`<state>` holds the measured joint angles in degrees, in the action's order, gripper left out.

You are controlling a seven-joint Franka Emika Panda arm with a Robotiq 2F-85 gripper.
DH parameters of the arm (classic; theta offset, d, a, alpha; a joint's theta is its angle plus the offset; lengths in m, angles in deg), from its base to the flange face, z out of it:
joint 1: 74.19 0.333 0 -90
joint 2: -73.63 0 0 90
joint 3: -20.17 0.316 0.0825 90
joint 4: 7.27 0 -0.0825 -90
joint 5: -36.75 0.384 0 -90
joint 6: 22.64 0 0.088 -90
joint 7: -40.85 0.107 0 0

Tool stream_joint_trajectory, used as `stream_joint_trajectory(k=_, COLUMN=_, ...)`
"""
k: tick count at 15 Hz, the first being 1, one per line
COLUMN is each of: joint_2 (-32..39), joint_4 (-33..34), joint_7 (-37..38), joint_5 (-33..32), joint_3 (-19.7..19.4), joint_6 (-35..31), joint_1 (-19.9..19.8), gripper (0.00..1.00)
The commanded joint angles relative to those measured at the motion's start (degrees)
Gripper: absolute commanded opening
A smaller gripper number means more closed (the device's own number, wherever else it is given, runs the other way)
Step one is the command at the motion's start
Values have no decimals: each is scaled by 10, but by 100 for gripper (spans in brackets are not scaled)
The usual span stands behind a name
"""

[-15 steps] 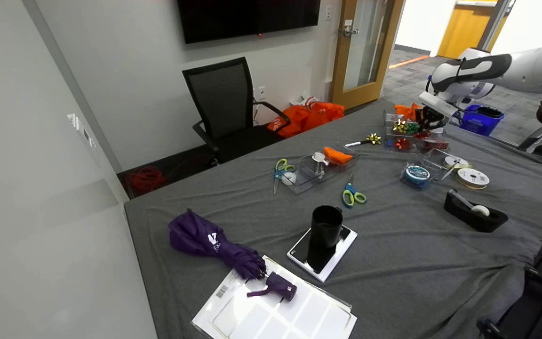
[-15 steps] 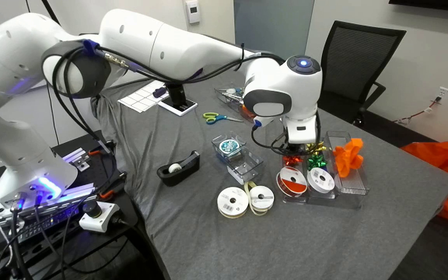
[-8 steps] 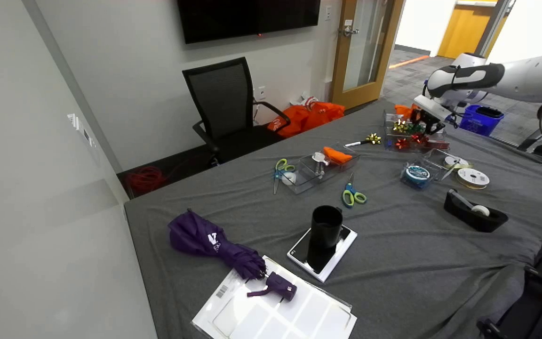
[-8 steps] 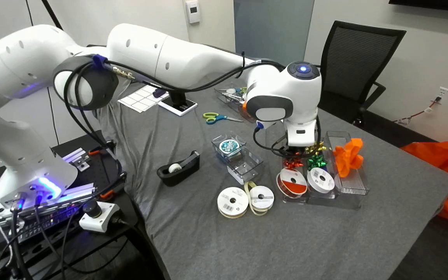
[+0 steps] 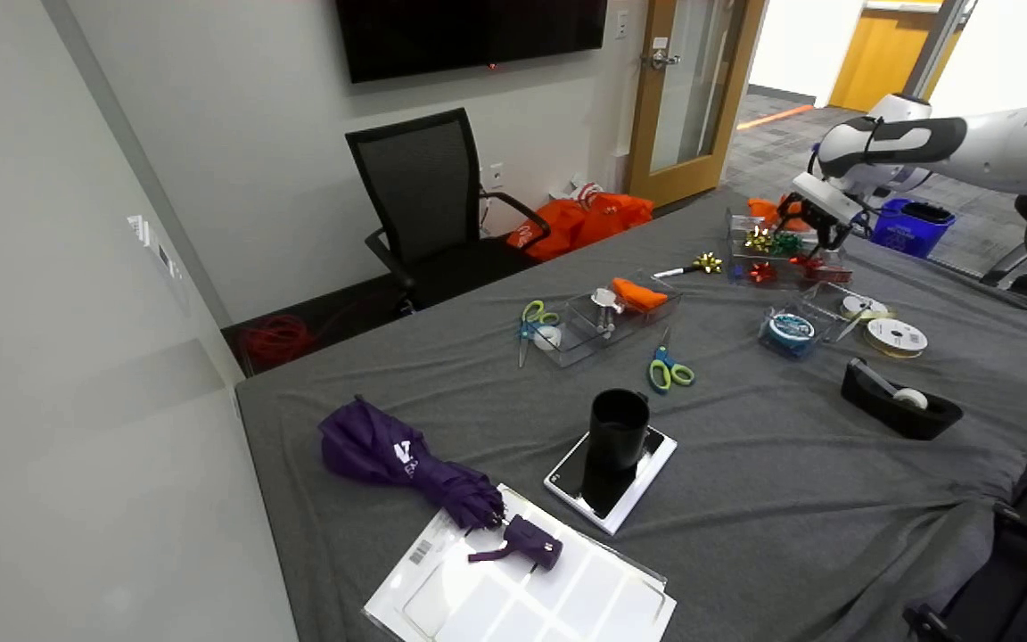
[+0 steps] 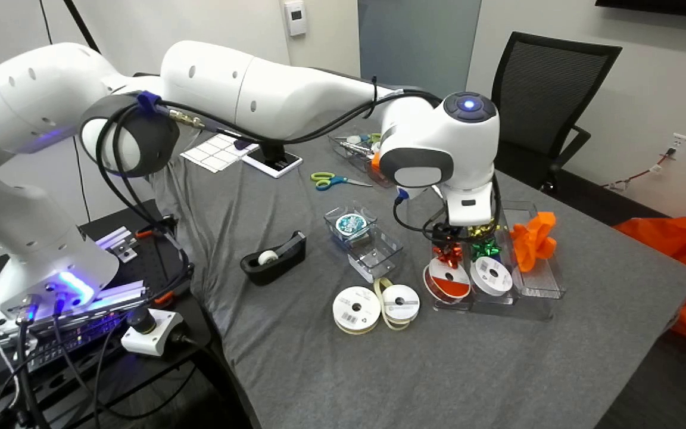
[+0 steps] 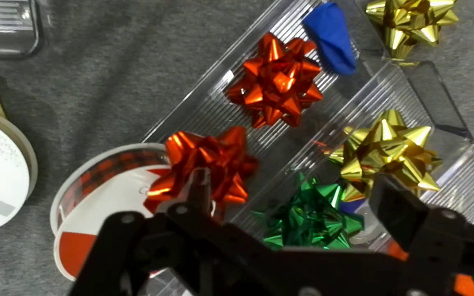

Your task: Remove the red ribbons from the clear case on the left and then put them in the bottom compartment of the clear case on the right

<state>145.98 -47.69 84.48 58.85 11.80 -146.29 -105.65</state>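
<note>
A broad table under gray cloth [image 6: 438,369] carries a large, clear plastic case [image 7: 266,140] with ribbed floors and long compartments lying side by side. Close above it, in both exterior views, is the black two-fingered robot gripper [image 7: 292,185]. Its jaws stand wide apart in the wrist view and clasp nothing.

A round, white-sided spool [image 7: 105,201] of red-and-black plaid ribbon lies at one end of the case's outer compartment, overlapping its wall. Along that same compartment are two star-shaped bows of shiny red metallic ribbon [image 7: 278,82], built from pointed, folded loops, with bright orange-red glints on the creases and dark red in the hollows. One sits whole in view on the ribbed floor, apart from the gripper. The other red bow [image 7: 216,158], slightly blurred, overlaps the spool's rim in the wrist view, and one dark fingertip [image 7: 200,187] crosses in front of it; whether the two touch cannot be told. A glossy green foil bow [image 7: 313,216] and a bright gold foil bow [image 7: 385,152], both in the next compartment, show at least partly in the gap between the fingers. Just beside the whole red bow, a small, smooth, folded blue scrap [image 7: 331,39] lies at the compartment's end.
</note>
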Motion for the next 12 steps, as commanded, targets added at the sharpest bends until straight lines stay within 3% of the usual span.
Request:
stream_joint_trajectory(k=1, joint_2=-6, joint_4=8, joint_7=-51, joint_5=27, joint_3=33, joint_6=10, joint_1=-24, gripper=100)
stream_joint_trajectory(k=7, joint_2=-19, joint_4=8, joint_7=-91, joint_5=47, joint_3=55, joint_6=30, joint_1=-41, gripper=100)
stream_joint_trajectory(k=12, joint_2=-48, joint_4=-10, joint_7=-84, joint_5=16, joint_3=28, joint_6=70, joint_1=-34, gripper=100)
